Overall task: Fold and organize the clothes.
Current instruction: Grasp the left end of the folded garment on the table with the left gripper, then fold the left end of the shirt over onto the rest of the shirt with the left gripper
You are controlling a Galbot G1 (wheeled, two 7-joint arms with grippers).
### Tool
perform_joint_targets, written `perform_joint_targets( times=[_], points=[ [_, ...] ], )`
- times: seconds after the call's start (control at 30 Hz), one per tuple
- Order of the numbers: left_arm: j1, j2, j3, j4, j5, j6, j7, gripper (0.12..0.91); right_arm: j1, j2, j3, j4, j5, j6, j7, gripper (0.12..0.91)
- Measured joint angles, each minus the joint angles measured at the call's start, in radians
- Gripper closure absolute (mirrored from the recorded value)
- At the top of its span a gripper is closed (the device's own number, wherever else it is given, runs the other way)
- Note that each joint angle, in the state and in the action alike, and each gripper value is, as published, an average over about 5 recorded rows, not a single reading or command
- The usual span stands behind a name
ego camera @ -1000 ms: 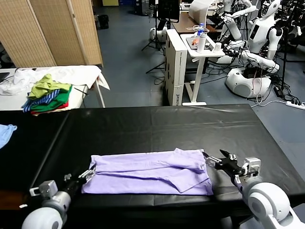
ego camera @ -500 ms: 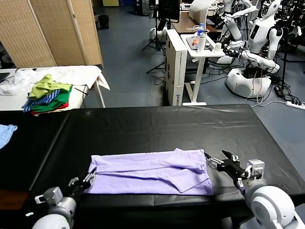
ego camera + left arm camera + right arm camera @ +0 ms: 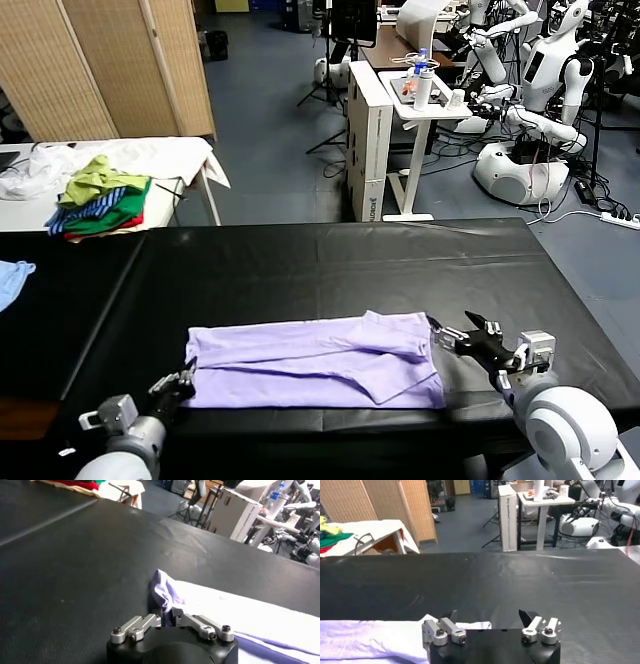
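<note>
The clothes, a light lavender T-shirt [image 3: 310,360], lie flat and partly folded along the near side of the black table [image 3: 330,265]. My left gripper [image 3: 180,381] is at the middle of the shirt's left edge and is shut on it. In the left wrist view the left gripper [image 3: 167,618] pinches a bunched fold of the T-shirt [image 3: 163,588] that stands up from the table. My right gripper [image 3: 452,328] is open just off the shirt's right edge. Seen from the right wrist, nothing is between the right gripper's [image 3: 489,615] fingers, and the T-shirt [image 3: 370,636] lies below and to one side.
A green, yellow and striped pile of garments [image 3: 100,197] lies on a white table at the far left. A light blue garment [image 3: 12,278] sits at the black table's left edge. A white cart [image 3: 415,100] and other robots [image 3: 545,90] stand beyond the table.
My left gripper has shut on the middle of the shirt's left edge and drawn back a little to the left and nearer, bunching the cloth there. The right gripper has barely moved and stays open.
</note>
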Motion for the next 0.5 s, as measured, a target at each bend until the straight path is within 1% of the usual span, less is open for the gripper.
perform_joint_targets(
  times=[0.13,0.3,0.4,0.5],
  points=[
    [0.003,0.027,-0.021,0.002,0.090,-0.038,0.023,0.849,-0.006,0.006,0.005,0.003,0.000,0.005,0.000,0.118],
    [0.010,0.088,-0.070,0.028,0.165,-0.085,0.054,0.849,-0.014,0.012,0.005,0.003,0.000,0.008,0.000,0.118],
    [0.016,0.135,-0.110,0.053,0.207,-0.120,0.063,0.849,-0.019,0.016,0.005,0.004,-0.001,0.008,0.000,0.118],
    [0.021,0.172,-0.156,0.071,0.243,-0.150,0.064,0.849,-0.022,0.019,0.004,0.005,-0.003,0.008,0.000,0.118]
  ],
)
